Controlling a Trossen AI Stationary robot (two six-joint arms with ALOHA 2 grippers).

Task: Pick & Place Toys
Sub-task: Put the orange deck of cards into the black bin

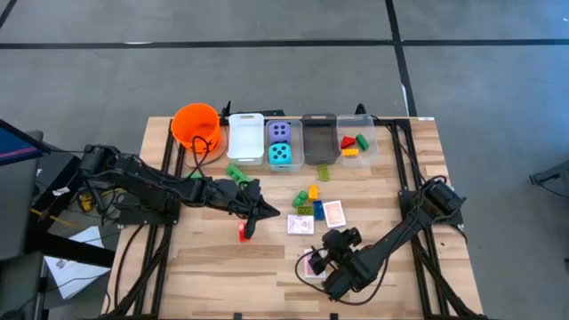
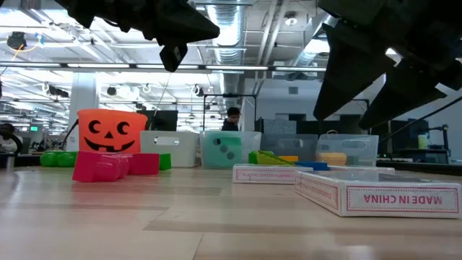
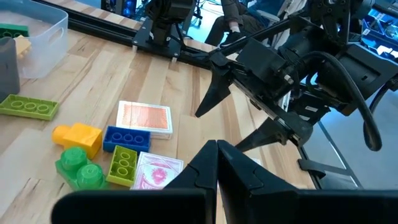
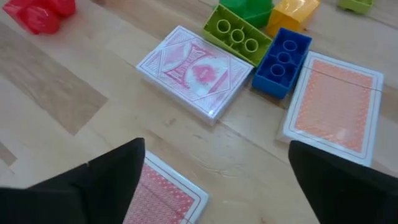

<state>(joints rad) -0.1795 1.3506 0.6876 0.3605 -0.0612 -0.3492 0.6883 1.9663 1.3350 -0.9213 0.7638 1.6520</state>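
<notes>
My left gripper [image 1: 265, 212] is shut and empty, raised above the table's middle [image 3: 217, 149]. A red brick [image 1: 244, 233] lies on the table just near of it. My right gripper [image 1: 318, 258] is open and hovers over a pink-backed card pack [image 4: 165, 196]; its fingers stand wide on either side without touching [image 2: 375, 108]. Two more card packs [image 4: 194, 70] [image 4: 336, 106] lie flat beside lime [image 4: 237, 36], blue [image 4: 281, 57], yellow and green bricks. The teal and purple dice [image 1: 279, 144] sit in a clear bin.
An orange pumpkin bucket [image 1: 196, 124] and a row of bins [image 1: 318, 138] stand along the far edge; the rightmost bin [image 1: 354, 144] holds several bricks. Loose green bricks [image 1: 238, 173] [image 1: 323, 171] lie in front of the bins. Bare wood shows at the near left.
</notes>
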